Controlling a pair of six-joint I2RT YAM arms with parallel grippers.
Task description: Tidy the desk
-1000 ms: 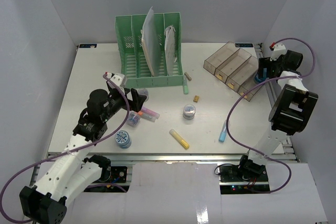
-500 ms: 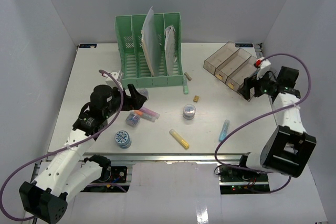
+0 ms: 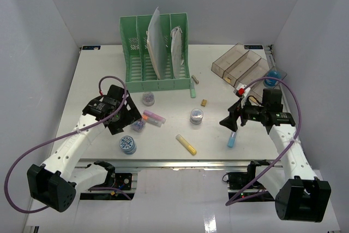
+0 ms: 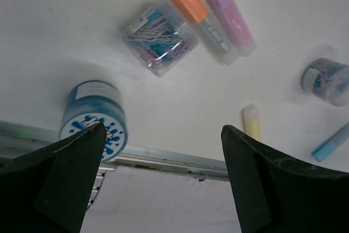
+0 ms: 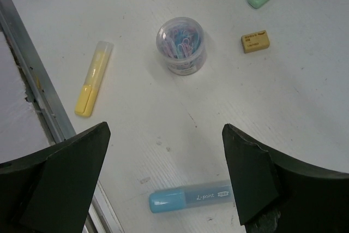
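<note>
Swung since a second ago from the clear brown tray (image 3: pixel 240 66) at 2 o'clock down to 4 o'clock: right hand (image 3: pixel 229 123), spread, empty. Also turned, toward the metal front rail (image 3: pixel 180 162): left hand (image 3: pixel 126 117), spread, empty. Flat white bench (image 3: pixel 98 75) beneath all, open room at 9 o'clock.

Left wrist: clear square clip box (image 4: pixel 161 41) at 12 o'clock, round blue tub (image 4: pixel 94 114) at 8, near the front rail.

Right wrist: clear round clip jar (image 5: pixel 181 45) at 12 o'clock, yellow highlighter (image 5: pixel 92 79) at 10, blue highlighter (image 5: pixel 191 196) at 6.
</note>
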